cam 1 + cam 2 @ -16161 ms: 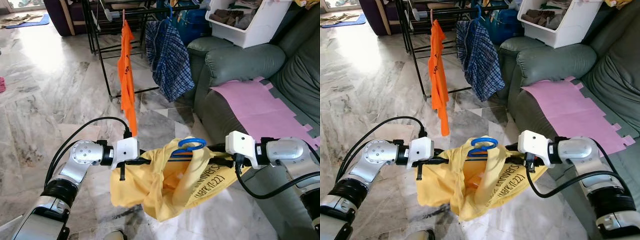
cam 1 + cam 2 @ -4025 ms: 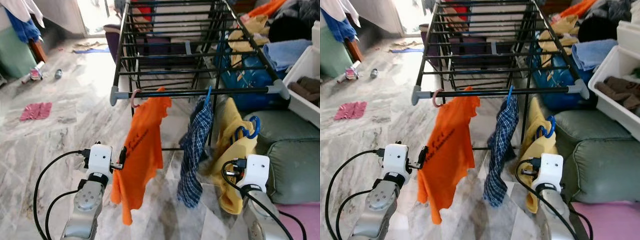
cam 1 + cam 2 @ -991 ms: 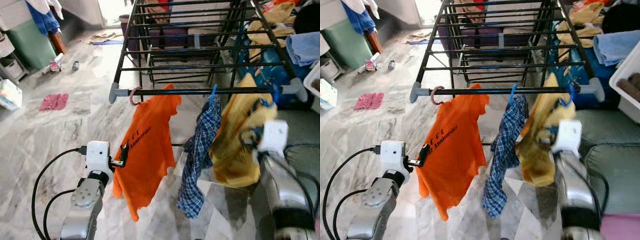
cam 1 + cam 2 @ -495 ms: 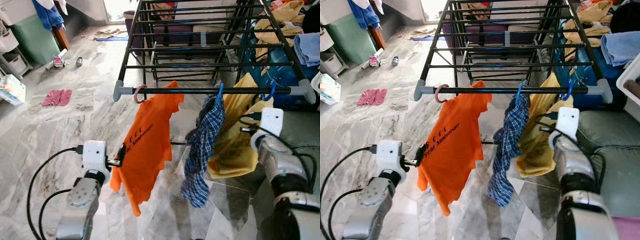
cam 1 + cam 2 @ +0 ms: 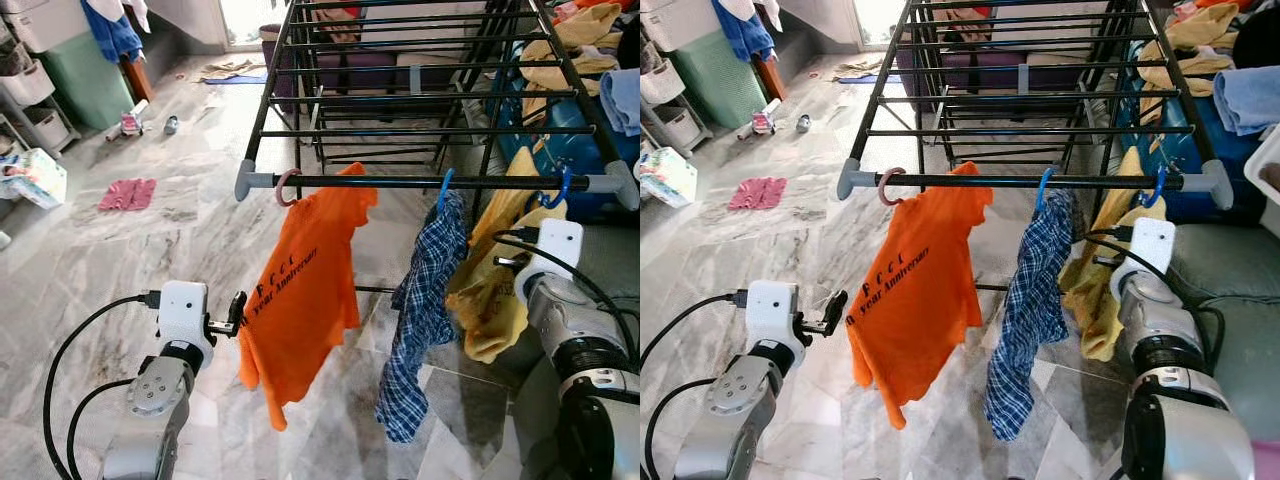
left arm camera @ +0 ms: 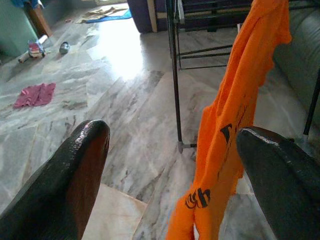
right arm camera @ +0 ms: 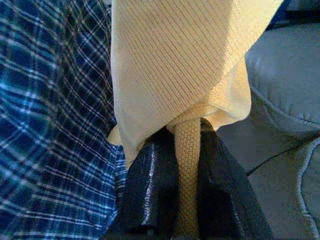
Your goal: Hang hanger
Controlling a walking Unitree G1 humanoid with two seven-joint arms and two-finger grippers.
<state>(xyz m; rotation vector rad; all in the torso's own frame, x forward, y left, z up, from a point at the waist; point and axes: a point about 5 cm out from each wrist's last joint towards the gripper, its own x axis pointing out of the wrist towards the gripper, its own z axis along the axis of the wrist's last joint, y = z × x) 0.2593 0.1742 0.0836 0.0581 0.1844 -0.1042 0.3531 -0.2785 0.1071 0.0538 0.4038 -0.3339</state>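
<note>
**A:** hook on yet? where's the hanger rn?

**B:** blue hanger (image 5: 561,187) looks hooked over the front rail (image 5: 440,182) of the drying rack, far right end, w/ the yellow shirt (image 5: 492,290) drooping under it, beside the plaid shirt (image 5: 425,310).

**A:** so why's the right gripper (image 7: 186,185) up there?

**B:** its fingers are pinching a fold of the yellow shirt, prob to steady it. Left gripper (image 6: 175,165) is spread wide, holding nothing, near the orange shirt (image 5: 305,300).

3 garments hang on the drying rack's front bar (image 5: 970,181): orange T-shirt (image 5: 910,300), checked shirt (image 5: 1028,320), yellow garment (image 5: 1102,285) under a blue hanger hook (image 5: 1155,186), beside the right arm (image 5: 1160,320).
</note>
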